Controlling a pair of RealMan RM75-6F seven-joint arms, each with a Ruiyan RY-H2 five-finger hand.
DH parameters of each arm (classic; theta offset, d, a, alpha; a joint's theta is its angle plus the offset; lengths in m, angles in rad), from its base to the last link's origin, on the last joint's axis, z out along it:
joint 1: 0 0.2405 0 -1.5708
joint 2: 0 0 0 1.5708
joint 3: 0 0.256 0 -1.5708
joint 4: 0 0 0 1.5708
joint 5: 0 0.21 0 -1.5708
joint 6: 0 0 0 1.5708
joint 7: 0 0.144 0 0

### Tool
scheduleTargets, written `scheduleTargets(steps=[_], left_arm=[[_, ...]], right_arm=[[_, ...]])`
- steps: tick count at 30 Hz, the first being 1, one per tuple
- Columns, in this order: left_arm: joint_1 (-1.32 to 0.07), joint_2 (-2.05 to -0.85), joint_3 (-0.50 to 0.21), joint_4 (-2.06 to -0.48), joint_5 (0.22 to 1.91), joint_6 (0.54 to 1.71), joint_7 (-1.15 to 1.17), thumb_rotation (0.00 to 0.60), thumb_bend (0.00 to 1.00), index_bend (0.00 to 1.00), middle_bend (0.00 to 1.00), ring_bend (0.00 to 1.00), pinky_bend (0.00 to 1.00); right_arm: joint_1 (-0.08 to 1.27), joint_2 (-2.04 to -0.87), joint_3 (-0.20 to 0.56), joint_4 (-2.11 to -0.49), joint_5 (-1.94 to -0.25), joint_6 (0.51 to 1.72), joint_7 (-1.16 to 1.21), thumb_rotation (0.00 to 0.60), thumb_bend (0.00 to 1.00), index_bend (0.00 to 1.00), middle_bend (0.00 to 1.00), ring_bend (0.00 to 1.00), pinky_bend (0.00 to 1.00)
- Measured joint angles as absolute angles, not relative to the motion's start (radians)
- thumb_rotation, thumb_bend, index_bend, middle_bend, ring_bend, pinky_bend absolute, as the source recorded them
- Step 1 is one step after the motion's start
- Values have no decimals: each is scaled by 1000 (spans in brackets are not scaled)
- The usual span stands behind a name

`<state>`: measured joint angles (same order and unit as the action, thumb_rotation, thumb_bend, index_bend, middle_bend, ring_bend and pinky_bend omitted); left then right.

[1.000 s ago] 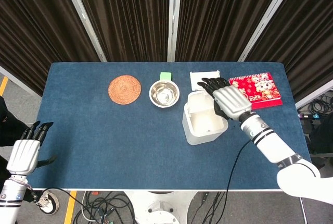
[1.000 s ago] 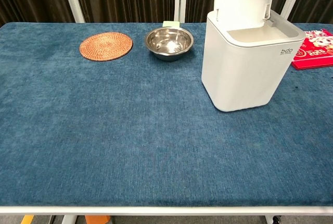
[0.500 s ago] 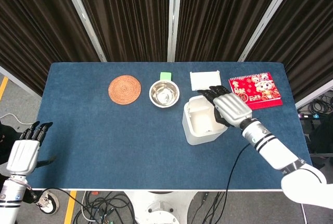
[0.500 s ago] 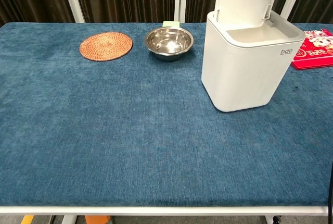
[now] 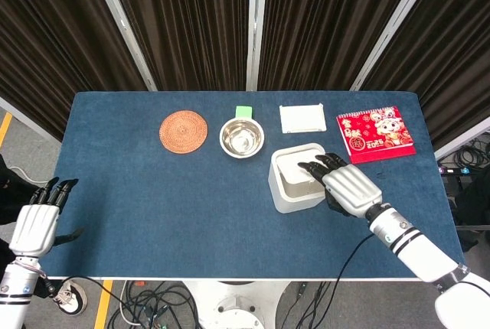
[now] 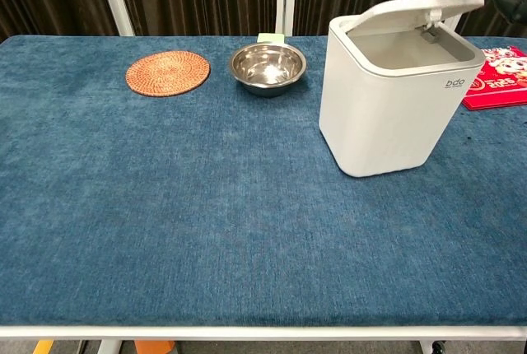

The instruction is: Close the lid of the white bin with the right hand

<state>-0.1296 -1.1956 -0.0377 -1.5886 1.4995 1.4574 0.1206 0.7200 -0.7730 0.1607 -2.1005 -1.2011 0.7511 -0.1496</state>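
The white bin (image 5: 280, 195) (image 6: 387, 107) stands right of the table's middle. Its lid (image 5: 295, 170) (image 6: 412, 8) is tilted low over the opening, with a gap left at the front in the chest view. My right hand (image 5: 348, 187) lies over the bin's right side, holding nothing, with its dark fingertips (image 5: 315, 166) stretched out and resting on the lid. My left hand (image 5: 38, 222) hangs off the table's front left corner, fingers straight and apart, holding nothing.
Along the back of the blue table lie a woven coaster (image 5: 184, 130), a steel bowl (image 5: 242, 138), a small green block (image 5: 243, 112), a flat white box (image 5: 301, 118) and a red calendar (image 5: 375, 134). Dark curtains stand behind.
The lid has swung from upright partway down over the bin. My right hand came forward and down with it. The left hand stayed put.
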Motion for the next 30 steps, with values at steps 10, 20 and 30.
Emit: scheduleTargets(steps=[10, 20, 30], left_arm=[[-128, -1201, -35, -1580, 1499, 1457, 112, 600, 0, 103, 151, 70, 199], [-126, -1201, -35, -1574, 1499, 1459, 106, 600, 0, 103, 151, 70, 199], [-125, -1204, -36, -1571, 1500, 1463, 105, 600, 0, 103, 151, 70, 199]], right_arm=[[678, -816, 116, -2076, -1270, 779, -129, 593, 1000, 0, 114, 30, 6], [680, -873, 94, -2020, -1268, 756, -116, 593, 1000, 0, 112, 31, 4], [666, -881, 89, -2017, -1290, 790, -108, 593, 1000, 0, 97, 24, 2]])
